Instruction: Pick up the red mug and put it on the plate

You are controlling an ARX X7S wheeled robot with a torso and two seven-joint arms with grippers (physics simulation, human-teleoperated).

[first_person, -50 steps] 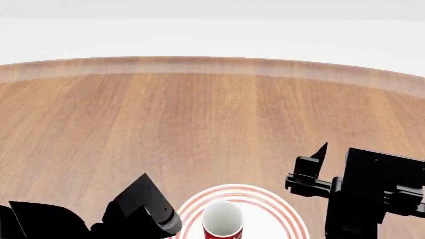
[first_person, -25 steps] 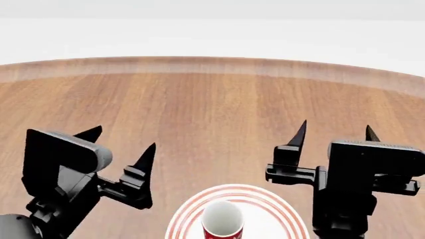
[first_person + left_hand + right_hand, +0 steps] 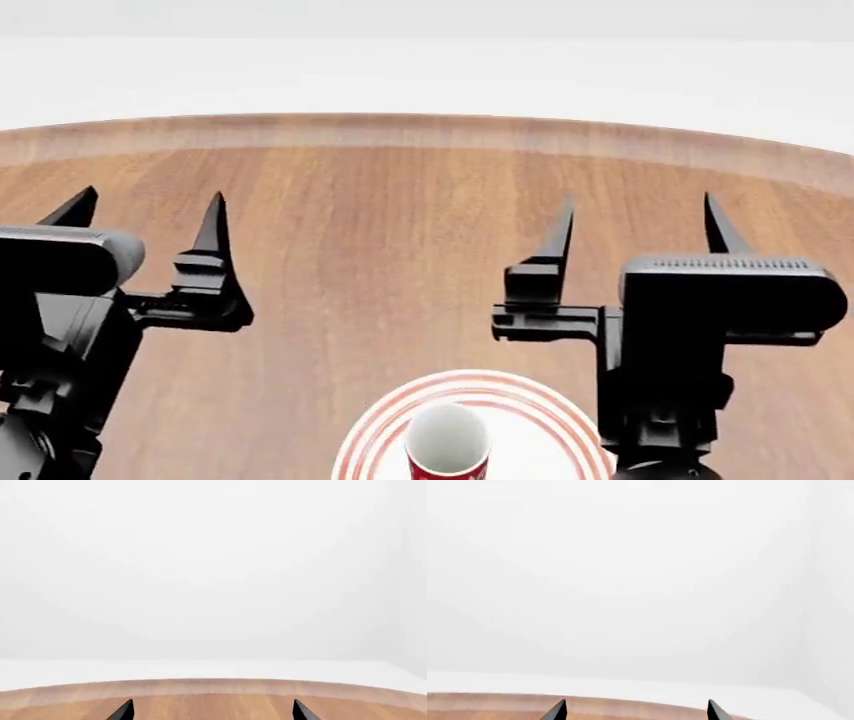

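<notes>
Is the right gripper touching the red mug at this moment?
Apart. In the head view the right gripper is open, its fingertips up over bare table, far past the red mug, which stands on the plate.

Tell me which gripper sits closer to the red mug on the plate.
The right gripper. Its arm rises beside the plate holding the red mug; the left gripper stands farther off.

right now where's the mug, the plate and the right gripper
mug (image 3: 446, 440), head view, on its white inside at the rim
plate (image 3: 387, 420), head view, on the red rings left of the mug
right gripper (image 3: 637, 222), head view, midway between its two open fingertips
</notes>
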